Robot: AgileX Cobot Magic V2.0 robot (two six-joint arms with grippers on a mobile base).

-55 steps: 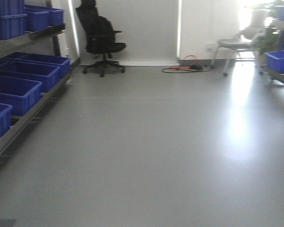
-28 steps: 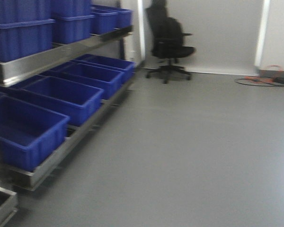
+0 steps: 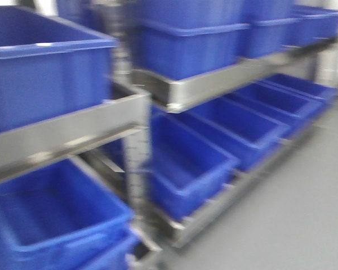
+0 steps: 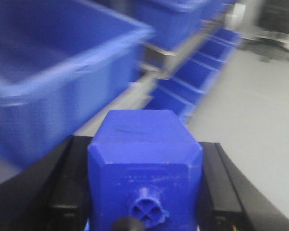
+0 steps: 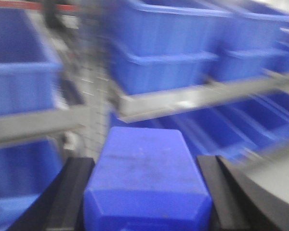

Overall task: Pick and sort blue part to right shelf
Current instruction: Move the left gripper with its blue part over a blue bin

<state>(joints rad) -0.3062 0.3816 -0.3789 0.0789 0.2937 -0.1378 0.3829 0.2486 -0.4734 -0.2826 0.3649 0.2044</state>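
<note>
Picking looked done: the left gripper [image 4: 144,185] was clenched on a blue part [image 4: 144,139], and the right gripper [image 5: 147,195] on a second part [image 5: 144,159]. Both parts hung near the shelf [image 3: 214,84] and its crates [image 3: 45,67]; placing remained.

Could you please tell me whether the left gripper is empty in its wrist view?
No, the left gripper holds a blue part clamped between its two black fingers.

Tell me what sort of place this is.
Probably a warehouse or factory parts store: steel-framed shelving on two levels, rows of large blue crates, and a bare grey floor.
</note>
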